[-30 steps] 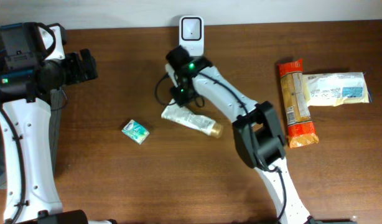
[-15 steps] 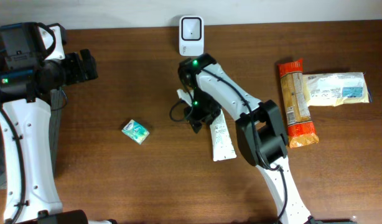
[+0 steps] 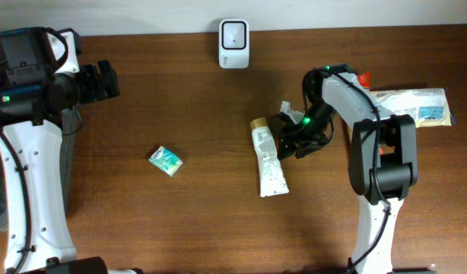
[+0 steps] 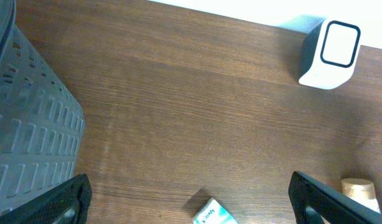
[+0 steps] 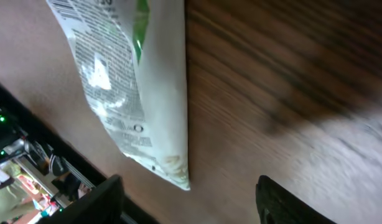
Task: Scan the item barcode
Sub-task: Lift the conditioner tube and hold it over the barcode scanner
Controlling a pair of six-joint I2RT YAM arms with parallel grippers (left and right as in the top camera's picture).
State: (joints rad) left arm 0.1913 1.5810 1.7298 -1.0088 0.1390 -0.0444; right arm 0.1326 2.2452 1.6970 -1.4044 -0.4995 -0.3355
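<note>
The white tube (image 3: pixel 268 161) with a gold cap lies flat on the brown table (image 3: pixel 180 221), near the middle. Its cap end points to the back of the table and its flat end points to the front. The right claw (image 3: pixel 291 137) is low over the table, just beside the cap end, on the tube's right. The top view does not show whether it touches the tube. In the right wrist view the tube lies loose on the wood, and neither dark finger (image 5: pixel 85 200) presses it. This claw is partly open and has nothing in it.

The white scanner (image 3: pixel 233 34) stands at the back edge, well apart from the tube. A small green and white box (image 3: pixel 166 160) sits to the left of the tube. An orange packet (image 3: pixel 370 158) and a pale packet (image 3: pixel 412 106) lie at the right side, behind the right arm.

The left claw (image 3: pixel 106 80) hangs far off at the left side. Its fingers are spread wide and it has nothing in it. A grey basket (image 4: pixel 26 130) shows in its wrist view.
</note>
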